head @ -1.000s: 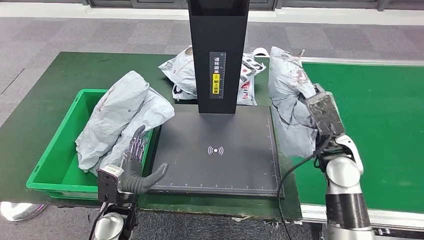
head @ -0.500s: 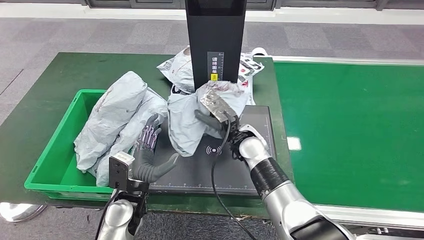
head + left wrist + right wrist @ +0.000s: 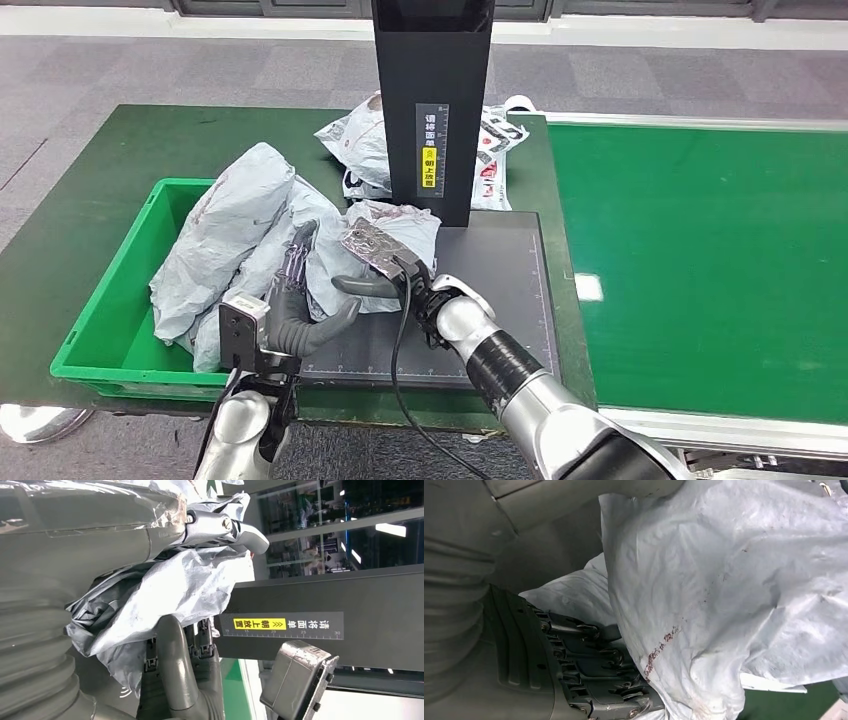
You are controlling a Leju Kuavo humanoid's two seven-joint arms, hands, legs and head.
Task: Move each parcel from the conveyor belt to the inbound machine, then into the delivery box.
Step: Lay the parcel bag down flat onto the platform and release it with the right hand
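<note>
Grey, crumpled plastic makes up the parcel (image 3: 375, 255) at the far left part of the inbound machine's black plate (image 3: 480, 290); its skin is creased and glossy, and the right wrist view shows reddish smudges on it. The right hand (image 3: 375, 268) touches it from the plate side, fingers open against the bag. The left hand (image 3: 295, 300) stands upright against the parcel's other side, fingers spread apart and touching the plastic, holding nothing of its own.

Just left of the plate sits one green delivery box (image 3: 110, 320) on the green surface (image 3: 90, 170), with two grey parcels (image 3: 225, 235) heaped inside and rising above its rim. The machine's black column (image 3: 430, 110) stands at the far edge of the plate, bearing one yellow label. Behind the column lie two white printed parcels (image 3: 355, 140), partly hidden. One green conveyor belt (image 3: 700, 260) runs along the right.
</note>
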